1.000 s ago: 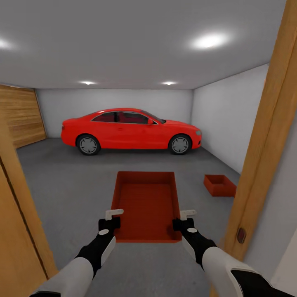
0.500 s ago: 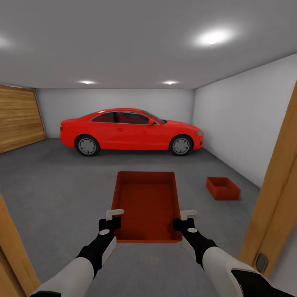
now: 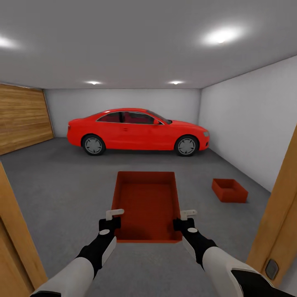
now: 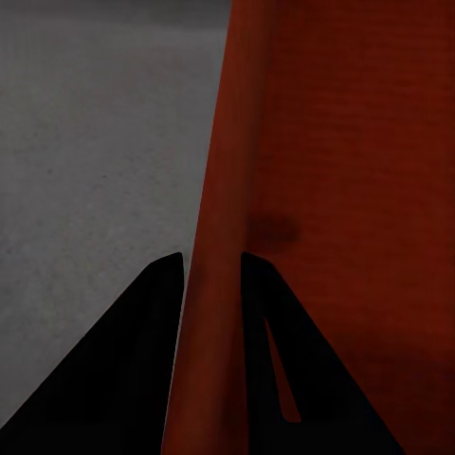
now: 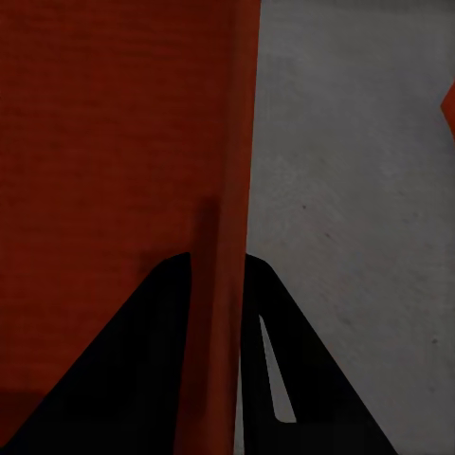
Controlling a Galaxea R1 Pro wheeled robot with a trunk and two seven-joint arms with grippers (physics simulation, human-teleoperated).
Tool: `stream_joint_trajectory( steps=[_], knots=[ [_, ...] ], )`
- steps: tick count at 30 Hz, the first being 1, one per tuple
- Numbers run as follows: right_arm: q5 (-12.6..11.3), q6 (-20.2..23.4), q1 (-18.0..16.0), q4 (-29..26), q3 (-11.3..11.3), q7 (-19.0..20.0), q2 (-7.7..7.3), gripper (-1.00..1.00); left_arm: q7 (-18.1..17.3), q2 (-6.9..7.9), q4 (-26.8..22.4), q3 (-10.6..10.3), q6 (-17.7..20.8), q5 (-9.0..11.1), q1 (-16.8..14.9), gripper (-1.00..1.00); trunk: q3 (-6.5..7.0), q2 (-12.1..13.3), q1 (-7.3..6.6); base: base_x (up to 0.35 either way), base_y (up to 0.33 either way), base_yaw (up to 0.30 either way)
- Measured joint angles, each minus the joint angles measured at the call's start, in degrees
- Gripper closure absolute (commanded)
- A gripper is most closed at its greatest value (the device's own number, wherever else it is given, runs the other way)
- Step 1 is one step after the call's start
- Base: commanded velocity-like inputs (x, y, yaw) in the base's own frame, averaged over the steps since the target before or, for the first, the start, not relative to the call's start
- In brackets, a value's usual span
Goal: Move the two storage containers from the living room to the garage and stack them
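The left gripper (image 3: pixel 114 219) and right gripper (image 3: pixel 184 219) each pinch a side wall of the orange-red open rectangular container (image 3: pixel 145 204); it seems light and stiff, best held at both rims. The second orange-red container (image 3: pixel 229 190) stands on the dark grey floor (image 3: pixel 62 181), right of the held one.

Two arms reach up from the lower corners of the head view, each with a smooth white forearm shell that narrows into a black wrist section. A small round white cap sits on the black housing just behind the left end effector (image 3: pixel 114 214), and another like it behind the right end effector (image 3: pixel 188 214). Each end effector ends in a short, flat, off-white finger piece above the black body. In the wrist views the fingers (image 4: pixel 142 370) are plain black wedges, one bearing a narrow slot (image 5: pixel 275 379).
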Motion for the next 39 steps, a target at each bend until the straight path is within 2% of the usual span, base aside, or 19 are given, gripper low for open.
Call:
stream_joint_trajectory(
  steps=[16, 39],
  knots=[
    [-0.03, -0.03, 0.00, 0.00, 0.02, -0.01, -0.01, 1.00, 0.02, -0.02, -0.02, 0.01, 0.00, -0.06, 0.00, 1.00, 0.00, 0.00, -0.01, 0.022, 0.000, 0.033],
    [-0.05, 0.01, 0.00, 0.00, 0.01, -0.01, 0.00, 1.00, -0.02, -0.01, -0.03, 0.05, 0.06, -0.09, -0.01, 1.00, 0.00, -0.01, -0.03, 0.304, 0.000, 0.000]
  ],
)
